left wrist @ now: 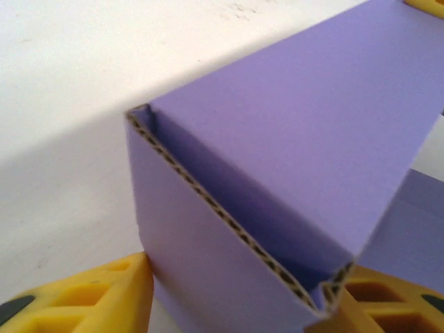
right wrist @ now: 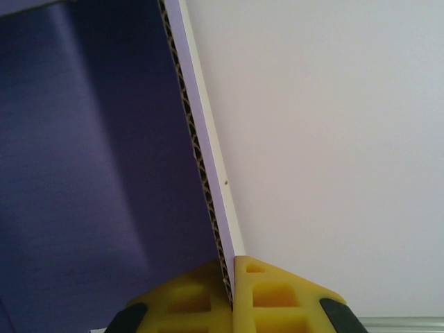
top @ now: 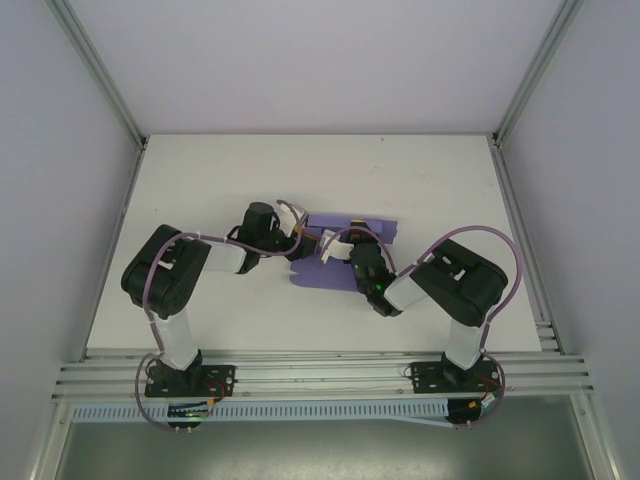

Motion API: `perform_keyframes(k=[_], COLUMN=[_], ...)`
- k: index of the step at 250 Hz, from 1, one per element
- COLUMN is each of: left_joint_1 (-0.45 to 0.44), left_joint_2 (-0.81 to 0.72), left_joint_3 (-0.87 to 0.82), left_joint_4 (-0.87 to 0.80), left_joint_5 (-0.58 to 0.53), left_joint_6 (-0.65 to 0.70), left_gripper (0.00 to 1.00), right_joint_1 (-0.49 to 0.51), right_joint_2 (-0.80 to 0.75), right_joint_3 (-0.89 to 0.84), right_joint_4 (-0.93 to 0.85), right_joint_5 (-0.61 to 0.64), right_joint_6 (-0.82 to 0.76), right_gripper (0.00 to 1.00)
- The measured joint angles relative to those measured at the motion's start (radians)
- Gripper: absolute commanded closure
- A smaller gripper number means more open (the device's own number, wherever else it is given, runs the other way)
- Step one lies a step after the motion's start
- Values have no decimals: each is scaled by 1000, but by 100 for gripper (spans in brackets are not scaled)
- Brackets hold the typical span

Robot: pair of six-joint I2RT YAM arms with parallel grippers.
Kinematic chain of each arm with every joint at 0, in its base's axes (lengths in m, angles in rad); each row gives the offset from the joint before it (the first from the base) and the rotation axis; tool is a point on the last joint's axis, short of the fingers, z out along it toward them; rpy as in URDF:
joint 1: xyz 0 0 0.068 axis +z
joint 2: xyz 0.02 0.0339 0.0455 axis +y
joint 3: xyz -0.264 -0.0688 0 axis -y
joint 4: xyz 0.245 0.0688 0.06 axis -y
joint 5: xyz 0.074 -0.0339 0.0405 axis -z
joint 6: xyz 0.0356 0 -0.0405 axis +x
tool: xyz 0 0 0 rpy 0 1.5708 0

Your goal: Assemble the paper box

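Note:
The lavender paper box (top: 312, 275) lies partly folded in the middle of the white table, between both arms. My left gripper (top: 305, 243) reaches it from the left. In the left wrist view a folded-over double wall of the paper box (left wrist: 298, 139) spans the gap between the yellow fingers (left wrist: 118, 291), and the left gripper (left wrist: 243, 295) is still half open, closing on it. My right gripper (top: 352, 252) comes in from the right. In the right wrist view the right gripper (right wrist: 232, 281) is shut on the edge of an upright panel of the paper box (right wrist: 83, 173), whose corrugated edge runs up from the jaws.
The white table (top: 430, 180) has free room behind and to both sides of the box. An aluminium rail (top: 320, 368) runs along the near edge by the arm bases. Slanted frame posts (top: 110, 85) and grey walls bound the sides.

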Motion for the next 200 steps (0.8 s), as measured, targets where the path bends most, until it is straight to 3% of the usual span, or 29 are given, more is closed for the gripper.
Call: perform_keyframes(k=[62, 85, 119, 200], left_joint_1=[-16, -33, -86, -137], left_joint_2=[6, 6, 8, 28], left_joint_3=[-12, -12, 1, 24], left_joint_4=[51, 57, 59, 68], left_joint_5=[-61, -114, -272, -444], left_joint_6=[-17, -27, -55, -125], left_gripper=[73, 75, 100, 100], right_joint_1=[0, 0, 0, 0], right_joint_2=[-9, -9, -9, -10], right_joint_3=[0, 2, 8, 19], right_joint_4=[-13, -16, -36, -68], right_joint_5=[-3, 0, 20, 45], right_joint_6=[23, 28, 54, 102], right_gripper=[100, 100, 100, 100])
